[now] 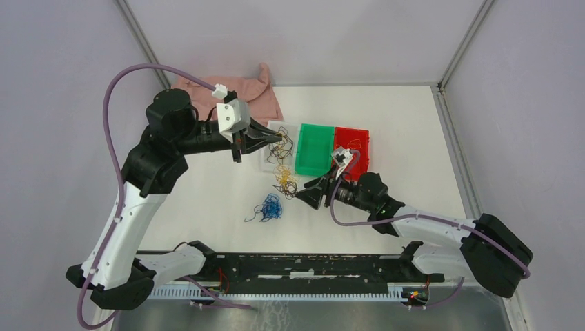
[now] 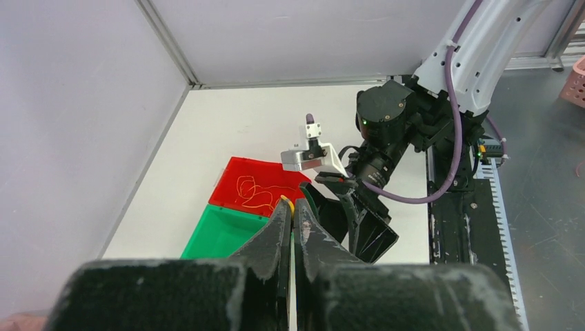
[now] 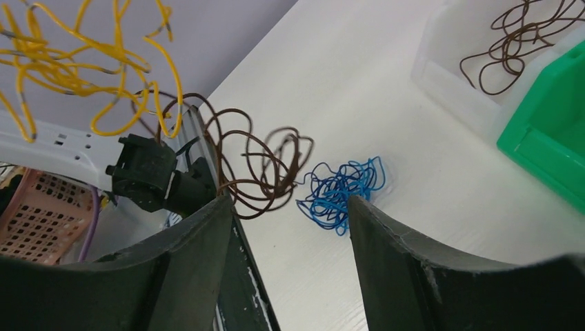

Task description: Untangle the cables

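My left gripper is shut on a yellow strand and holds a hanging tangle of yellow and dark brown cable above the table. In the right wrist view the yellow loops hang over the brown loops. A blue cable bunch lies on the table, and it also shows in the right wrist view. My right gripper is open and empty, just right of the hanging tangle, and its fingers frame the blue bunch. Its black jaws show in the left wrist view.
A clear bin holds a brown cable. Beside it stand a green bin and a red bin with a yellow-orange strand in it. A pink cloth lies at the back left.
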Available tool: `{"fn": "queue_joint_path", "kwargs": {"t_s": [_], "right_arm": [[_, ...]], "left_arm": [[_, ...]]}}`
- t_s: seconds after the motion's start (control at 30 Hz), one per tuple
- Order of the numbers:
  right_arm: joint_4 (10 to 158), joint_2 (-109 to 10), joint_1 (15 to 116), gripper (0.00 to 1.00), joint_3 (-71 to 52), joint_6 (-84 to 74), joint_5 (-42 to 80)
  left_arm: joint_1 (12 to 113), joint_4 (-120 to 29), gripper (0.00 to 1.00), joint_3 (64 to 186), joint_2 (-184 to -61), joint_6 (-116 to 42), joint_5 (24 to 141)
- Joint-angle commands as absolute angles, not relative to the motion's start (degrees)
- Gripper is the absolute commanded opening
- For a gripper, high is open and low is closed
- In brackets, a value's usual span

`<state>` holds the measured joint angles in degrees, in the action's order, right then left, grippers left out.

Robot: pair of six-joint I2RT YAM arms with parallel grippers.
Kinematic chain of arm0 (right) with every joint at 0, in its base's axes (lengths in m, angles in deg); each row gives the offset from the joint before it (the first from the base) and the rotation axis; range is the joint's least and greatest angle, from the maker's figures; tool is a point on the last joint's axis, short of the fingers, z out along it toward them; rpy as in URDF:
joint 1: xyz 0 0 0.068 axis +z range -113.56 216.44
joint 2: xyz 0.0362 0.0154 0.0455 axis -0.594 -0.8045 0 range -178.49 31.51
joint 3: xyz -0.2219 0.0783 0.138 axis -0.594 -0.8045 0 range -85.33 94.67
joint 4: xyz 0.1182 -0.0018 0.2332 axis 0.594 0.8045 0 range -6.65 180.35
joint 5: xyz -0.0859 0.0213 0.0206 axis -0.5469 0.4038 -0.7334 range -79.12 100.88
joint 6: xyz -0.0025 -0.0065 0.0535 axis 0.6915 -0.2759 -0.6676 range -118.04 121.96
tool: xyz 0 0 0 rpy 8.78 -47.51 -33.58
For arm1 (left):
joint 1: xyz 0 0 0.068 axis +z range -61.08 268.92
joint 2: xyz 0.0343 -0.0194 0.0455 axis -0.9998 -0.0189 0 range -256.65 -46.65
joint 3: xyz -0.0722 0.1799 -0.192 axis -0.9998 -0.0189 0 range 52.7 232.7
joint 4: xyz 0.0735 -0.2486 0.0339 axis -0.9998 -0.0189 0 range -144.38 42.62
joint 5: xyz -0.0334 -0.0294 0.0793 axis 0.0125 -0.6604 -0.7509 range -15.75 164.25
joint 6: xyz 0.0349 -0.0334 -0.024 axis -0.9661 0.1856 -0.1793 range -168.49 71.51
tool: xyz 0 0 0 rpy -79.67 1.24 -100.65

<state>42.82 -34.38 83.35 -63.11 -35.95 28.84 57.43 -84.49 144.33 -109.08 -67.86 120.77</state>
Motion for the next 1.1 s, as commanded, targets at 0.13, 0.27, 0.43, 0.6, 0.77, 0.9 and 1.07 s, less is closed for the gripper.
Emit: {"fn": "queue_joint_path", "kwargs": {"t_s": [0.13,0.27,0.43,0.6,0.77,0.9,1.07], "right_arm": [[35.7,-42.2,86.9,0.67,-54.9,-34.9,25.6],[32.2,-45.0,89.2,0.64,-54.2,-36.6,26.2],[29.2,-46.6,89.5,0.56,-53.9,-40.4,26.4],[30.1,-48.5,89.6,0.21,-53.3,-42.4,24.0],[34.4,-46.7,89.5,0.0,-57.1,-41.5,15.9],[38.6,-45.5,89.5,0.0,-61.0,-40.1,11.7],[44.5,-44.8,89.5,0.0,-64.8,-39.5,7.5]], "left_arm": [[57.5,-81.7,0.03,148.4,-109.3,-67.2,121.9],[57.5,-81.7,0.03,148.3,-109.1,-68.0,121.5],[57.5,-81.7,0.03,148.2,-108.9,-68.7,121.4],[57.4,-81.7,0.03,148.8,-108.9,-68.7,121.4],[57.5,-81.6,0.03,150.3,-108.8,-69.9,120.0],[57.5,-81.7,0.03,152.8,-109.2,-72.2,117.4],[57.4,-80.7,0.03,156.2,-110.2,-74.3,114.9]]}}
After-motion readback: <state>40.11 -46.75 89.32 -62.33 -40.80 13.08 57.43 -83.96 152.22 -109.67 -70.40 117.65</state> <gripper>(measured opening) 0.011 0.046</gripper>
